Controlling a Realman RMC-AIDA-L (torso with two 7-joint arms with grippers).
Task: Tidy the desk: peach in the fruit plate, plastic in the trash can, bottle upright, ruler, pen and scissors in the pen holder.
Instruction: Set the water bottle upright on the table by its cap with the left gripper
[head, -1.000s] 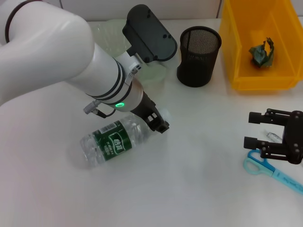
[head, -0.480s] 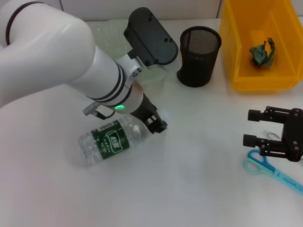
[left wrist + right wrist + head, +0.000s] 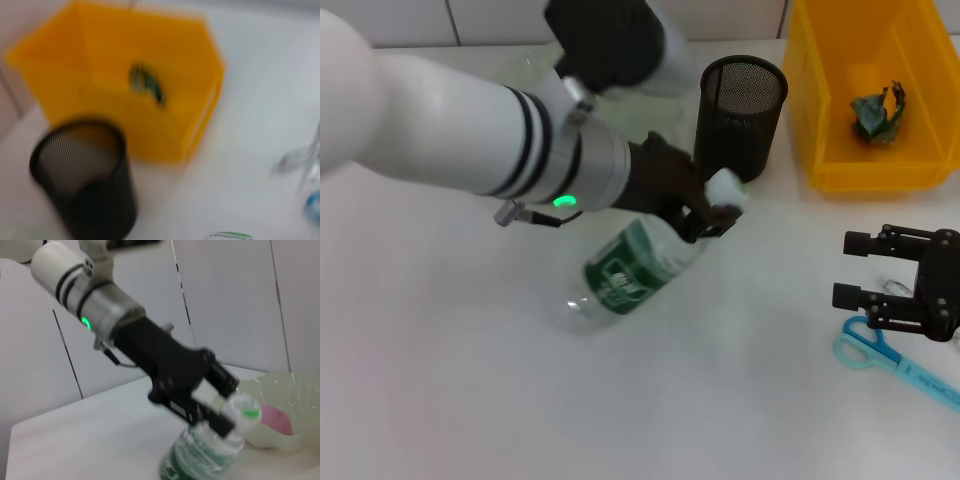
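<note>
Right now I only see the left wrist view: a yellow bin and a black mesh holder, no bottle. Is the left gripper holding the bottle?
Observer: Yes. The left gripper is shut on the clear plastic bottle with the green label, just below its white cap. The bottle is tilted, cap end raised, not yet upright.
Operator: Is the peach sorted?
Observer: The right wrist view shows a pink fruit lying inside the pale translucent fruit plate.
Operator: And the right gripper?
Observer: The right gripper hangs over the table's right side, jaws open, beside the blue-handled scissors.
</note>
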